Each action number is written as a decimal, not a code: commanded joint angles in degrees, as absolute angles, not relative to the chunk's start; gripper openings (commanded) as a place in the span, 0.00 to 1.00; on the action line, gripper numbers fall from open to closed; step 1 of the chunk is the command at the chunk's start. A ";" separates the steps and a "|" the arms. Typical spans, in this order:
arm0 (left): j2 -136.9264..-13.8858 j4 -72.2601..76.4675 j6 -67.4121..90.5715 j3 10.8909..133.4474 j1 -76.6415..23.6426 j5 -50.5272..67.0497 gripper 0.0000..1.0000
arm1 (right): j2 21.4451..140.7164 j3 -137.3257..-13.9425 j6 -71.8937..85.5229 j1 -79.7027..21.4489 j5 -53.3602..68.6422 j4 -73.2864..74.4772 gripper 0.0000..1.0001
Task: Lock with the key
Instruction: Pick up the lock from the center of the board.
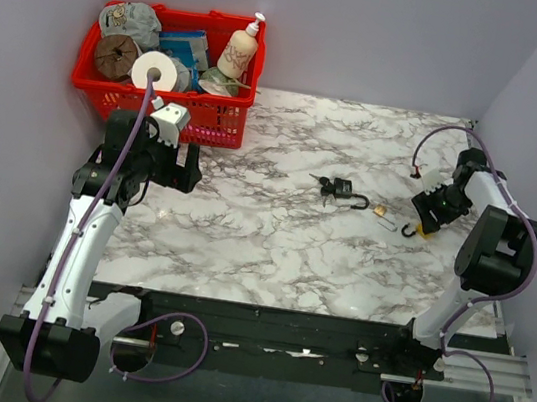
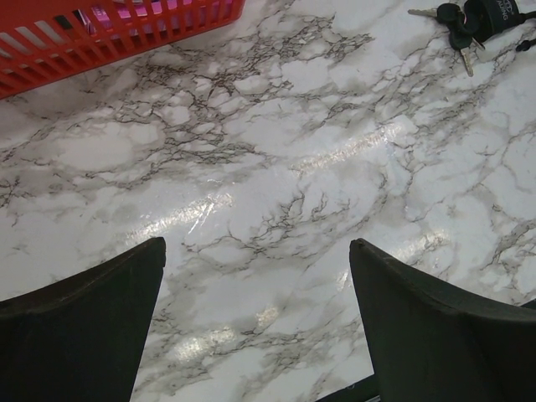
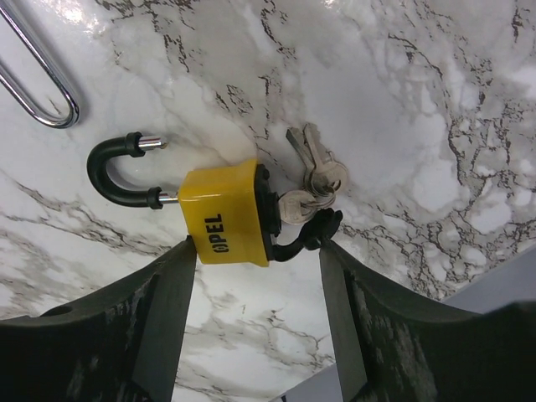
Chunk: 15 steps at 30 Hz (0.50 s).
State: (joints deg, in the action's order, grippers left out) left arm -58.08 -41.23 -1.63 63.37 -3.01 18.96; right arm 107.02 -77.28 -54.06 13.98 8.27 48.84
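Yellow "OPEL" padlock with a black-sleeved steel shackle (image 3: pixel 222 213) lies flat on the white marble-pattern table (image 1: pixel 271 252), far right, under the right gripper (image 3: pixel 256 251). The shackle is popped open and the bunch of silver keys (image 3: pixel 314 180) is touching its body. The lock is probably dense, rigid and smooth-skinned, so it could skate on the glossy top. Best hold is across the flat yellow body, not the shackle or keys.

Right gripper is part-open and straddles the body with nothing clamped. Left finger looks to touch a corner, hard to confirm. Left gripper (image 2: pixel 258 251) is spread wide over bare marble, holding nothing.

The long silver shackle of a small brass padlock sits near the black-sleeved one. A black padlock with keys (image 1: pixel 343 189) sits mid-table and a red plastic basket (image 1: pixel 131 105) far left, both well apart.
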 commanded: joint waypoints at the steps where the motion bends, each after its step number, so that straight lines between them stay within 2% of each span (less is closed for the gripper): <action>1: -58.45 -39.73 -1.05 64.25 -2.99 20.57 0.99 | 109.33 -76.99 -54.23 14.24 9.58 49.39 0.65; 15: -58.62 -38.94 -0.70 63.81 -2.99 20.57 0.99 | 108.72 -73.39 -53.96 14.24 11.78 48.52 0.59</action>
State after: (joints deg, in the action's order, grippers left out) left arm -58.43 -40.34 -1.02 63.37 -3.01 19.05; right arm 107.87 -75.18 -53.84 13.98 9.98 49.10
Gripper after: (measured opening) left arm 0.988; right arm 0.592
